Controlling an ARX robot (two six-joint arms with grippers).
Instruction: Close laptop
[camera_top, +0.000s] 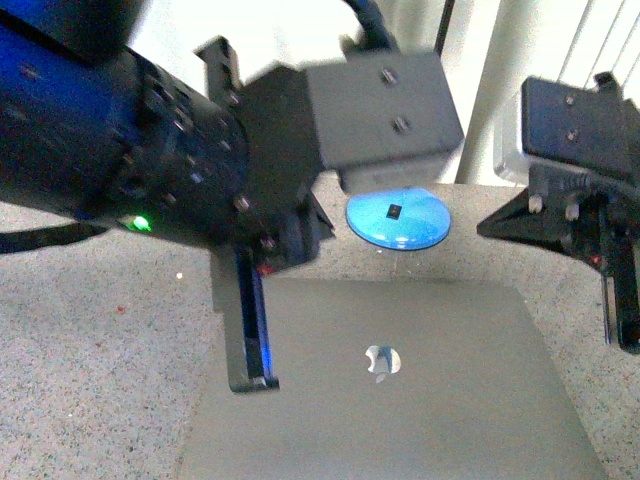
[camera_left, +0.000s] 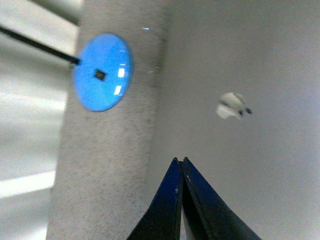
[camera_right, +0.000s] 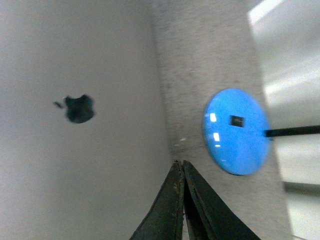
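Both left hand (camera_left: 179, 161) and right hand (camera_right: 179, 163) above the closed laptop (camera_top: 400, 400), empty, fingertips (camera_left: 170, 200) tight together.

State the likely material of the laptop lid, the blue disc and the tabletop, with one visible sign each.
Laptop lid: probably matte metal, even silver-grey with a mirror-like logo. Blue disc: glossy plastic or glass, showing sharp highlights. Tabletop: speckled, stone-like or laminate; unclear which.

The silver-grey laptop (camera_top: 400, 390) lies closed flat on the table, logo up.
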